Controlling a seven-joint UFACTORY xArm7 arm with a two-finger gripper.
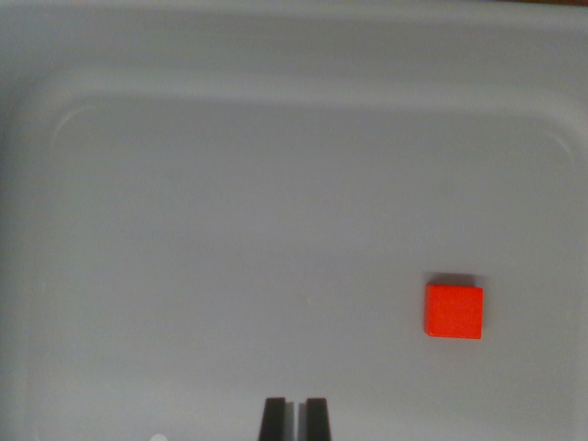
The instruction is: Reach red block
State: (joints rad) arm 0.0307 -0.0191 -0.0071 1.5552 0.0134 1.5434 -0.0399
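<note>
A small red block (453, 310) lies flat on the floor of a white tray (276, 184), toward the wrist view's right and below the middle. My gripper (294, 418) shows at the bottom centre as two dark fingertips (274, 420) standing close together with only a thin slit between them and nothing held. The block is to the right of the fingertips and somewhat above them in the picture, well apart from them.
The tray's raised rim (294, 87) curves along the top and down both sides of the view, with rounded corners at upper left and upper right.
</note>
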